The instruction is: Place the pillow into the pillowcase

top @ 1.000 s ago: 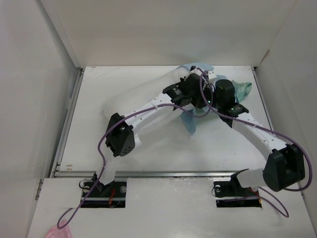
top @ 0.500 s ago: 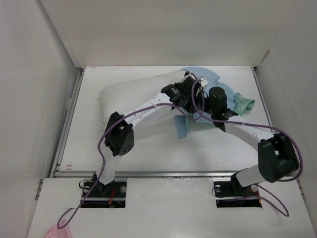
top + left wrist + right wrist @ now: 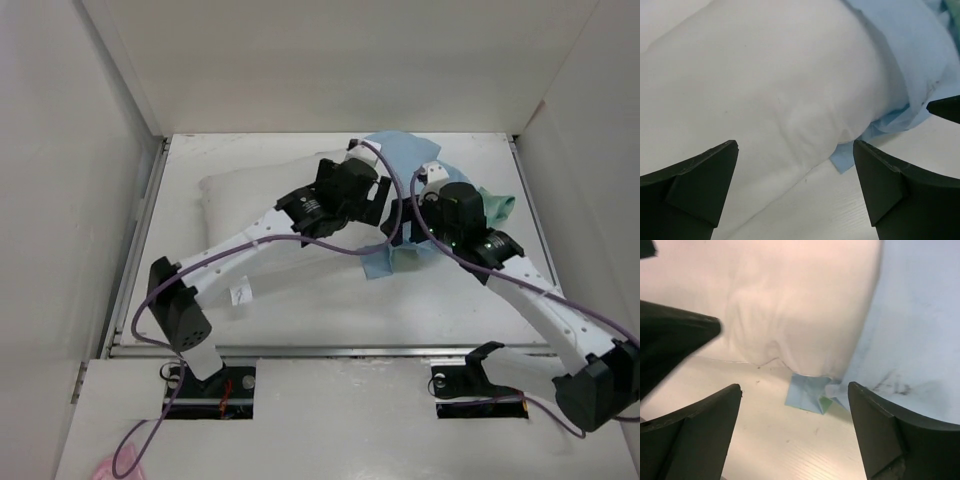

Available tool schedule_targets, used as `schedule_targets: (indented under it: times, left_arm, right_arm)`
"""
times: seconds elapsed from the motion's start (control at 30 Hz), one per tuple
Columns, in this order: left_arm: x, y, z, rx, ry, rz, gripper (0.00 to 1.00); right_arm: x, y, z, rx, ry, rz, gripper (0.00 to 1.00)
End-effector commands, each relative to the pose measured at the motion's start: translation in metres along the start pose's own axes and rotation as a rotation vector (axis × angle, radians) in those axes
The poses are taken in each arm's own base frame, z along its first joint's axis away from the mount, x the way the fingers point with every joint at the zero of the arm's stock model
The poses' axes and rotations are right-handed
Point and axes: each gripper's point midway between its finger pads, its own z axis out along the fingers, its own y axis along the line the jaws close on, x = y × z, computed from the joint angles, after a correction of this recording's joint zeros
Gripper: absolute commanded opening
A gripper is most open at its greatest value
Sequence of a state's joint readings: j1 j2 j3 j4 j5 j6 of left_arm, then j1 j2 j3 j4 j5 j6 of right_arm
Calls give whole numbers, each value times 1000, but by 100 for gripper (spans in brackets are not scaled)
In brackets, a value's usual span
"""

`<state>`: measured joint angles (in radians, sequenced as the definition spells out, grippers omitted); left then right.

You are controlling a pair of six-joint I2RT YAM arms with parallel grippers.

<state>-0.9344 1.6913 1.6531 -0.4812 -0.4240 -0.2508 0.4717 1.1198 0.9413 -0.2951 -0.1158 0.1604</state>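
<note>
Both claws just sprung wide, nothing held: left gripper (image 3: 795,150) and right gripper (image 3: 794,387) let go. Plump white rectangular pillow (image 3: 245,190) lies near far edge of white table (image 3: 300,305), right end tucked in thin light-blue cloth pillowcase (image 3: 400,152). Most still bare; regrip probably next.

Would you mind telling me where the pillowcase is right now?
In the top view, the pillowcase lies toward the far right of the table, drawn over the right end of the pillow.
</note>
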Motion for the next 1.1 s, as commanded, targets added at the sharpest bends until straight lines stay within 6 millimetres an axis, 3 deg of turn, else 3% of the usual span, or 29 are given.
schedule_targets:
  times: [0.0, 0.17, 0.2, 0.23, 0.3, 0.33, 0.37, 0.4, 0.43, 0.47, 0.5, 0.57, 0.6, 0.63, 0.67, 0.7, 0.73, 0.77, 0.83, 0.87, 0.9, 0.93, 0.97, 1.07]
  left_arm:
    - [-31, 5, -29, 57, -114, -42, 100]
    - [-58, 36, -25, 5, -164, -14, 100]
    - [-60, 40, -16, 4, -155, -21, 100]
    - [-66, 58, -7, -14, -153, -10, 100]
    - [-89, 66, 2, 31, -181, -6, 100]
    - [-88, 86, 27, 2, -149, -23, 100]
    - [-86, 94, 37, 10, -115, 22, 100]
    - [-111, 91, 35, 78, -148, 30, 100]
    - [-98, 93, 61, 99, -84, 51, 100]
    - [-90, 100, 67, 119, -34, 69, 93]
    - [-96, 94, 68, 152, -45, 100, 90]
    - [-85, 81, 74, 183, -20, 136, 90]
    - [-90, 82, 81, 170, -56, 153, 90]
    - [-79, 83, 88, 142, -48, 172, 100]
    - [-80, 84, 92, 141, -66, 205, 100]
    - [-85, 94, 94, 125, -84, 211, 100]
    - [-90, 98, 98, 138, -94, 216, 100]
    - [-92, 88, 100, 226, -99, 231, 100]
    - [-77, 95, 120, 285, -47, 252, 100]
    - [-79, 82, 121, 358, -54, 252, 100]
    - [-62, 82, 138, 382, -11, 256, 100]
    - [-51, 78, 143, 416, 21, 269, 100]
    - [-39, 74, 149, 447, 47, 275, 100]
    - [-5, 62, 171, 516, 125, 257, 100]
  right_arm:
    - [-21, -11, -30, 98, -26, -20, 94]
    - [-47, -27, -48, 221, -90, 12, 97]
    - [-47, -32, -47, 251, -76, 13, 97]
    - [-59, -41, -52, 318, -106, 25, 98]
    - [-65, -54, -51, 394, -97, 53, 99]
    - [-73, -60, -52, 419, -113, 59, 99]
    - [-92, -68, -60, 471, -150, 68, 99]
    - [-93, -76, -57, 511, -132, 86, 99]
    - [-102, -78, -59, 537, -149, 109, 99]
    - [-128, -88, -72, 587, -212, 139, 99]
    - [-134, -92, -66, 598, -214, 153, 99]
    - [-153, -90, -58, 567, -239, 160, 99]
    - [-175, -89, -60, 554, -278, 167, 99]
    - [-175, -91, -36, 545, -242, 164, 99]
    - [-179, -91, -27, 538, -222, 136, 99]
    - [-199, -87, -26, 506, -247, 129, 99]
    - [-189, -92, 0, 506, -179, 117, 99]
    - [-190, -92, 8, 497, -166, 116, 99]
    - [-198, -91, 22, 478, -165, 102, 99]
    - [-187, -96, 41, 486, -118, 100, 99]
    - [-185, -97, 49, 479, -105, 100, 99]
    - [-185, -97, 55, 471, -100, 89, 99]
    - [-174, -102, 70, 478, -63, 89, 99]
    - [-168, -106, 85, 481, -39, 79, 99]
